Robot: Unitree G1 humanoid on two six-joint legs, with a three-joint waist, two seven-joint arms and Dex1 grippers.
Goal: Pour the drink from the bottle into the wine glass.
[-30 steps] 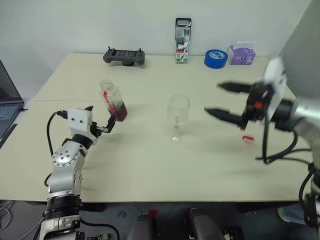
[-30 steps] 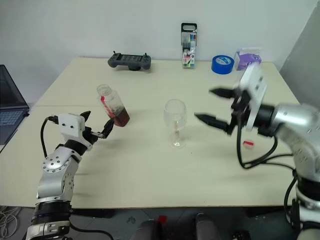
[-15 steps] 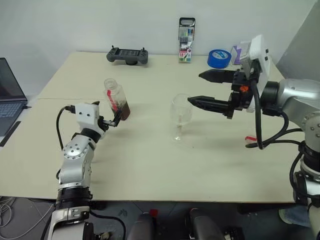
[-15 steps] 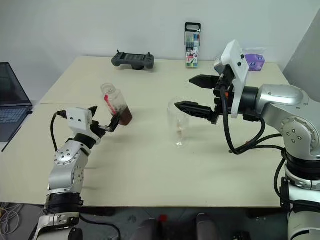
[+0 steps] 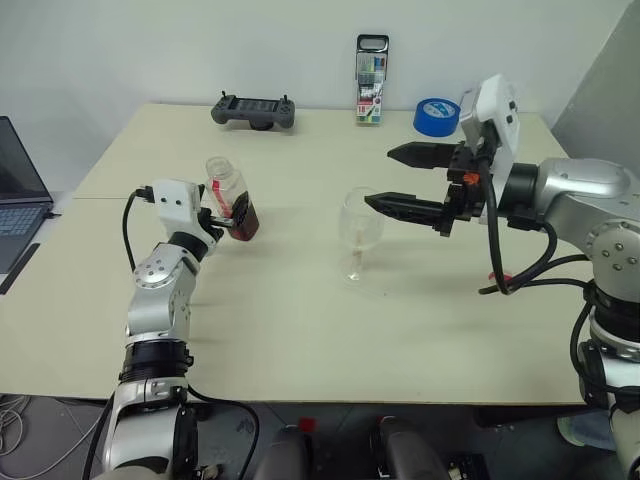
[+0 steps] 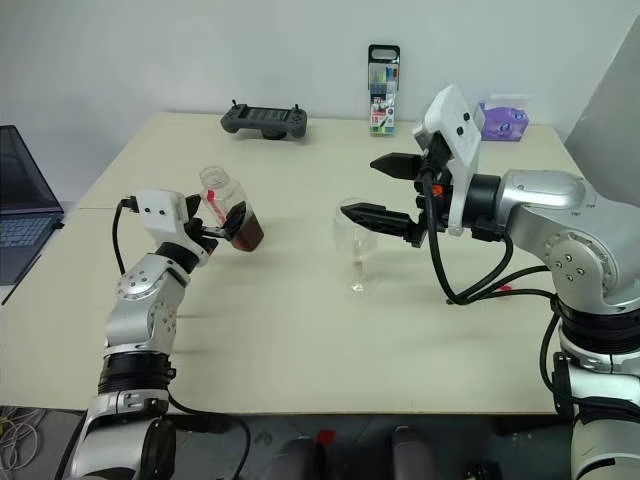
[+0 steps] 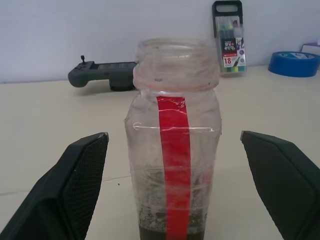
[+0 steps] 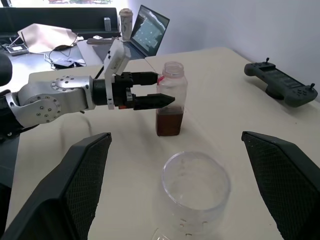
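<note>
Two grippers: both spread wide, holding nothing.
left gripper [image 7: 170, 145]: straddles bottle [image 5: 229, 198]; close squarely (uncapped).
right gripper [image 5: 397, 178]: flanks wine glass [image 5: 357, 228] rim, beside bottle.

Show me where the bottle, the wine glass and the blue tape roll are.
bottle [image 7: 175, 150]: left wrist view, on its red label strip.
wine glass [image 5: 359, 222]: left eye view, on its bowl.
tape roll [image 5: 432, 116]: left eye view, on its blue outer side.

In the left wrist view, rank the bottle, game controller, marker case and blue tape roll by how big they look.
1. bottle, largest, though it's nearest the camera
2. game controller
3. marker case and blue tape roll: too alike to rank.
</note>
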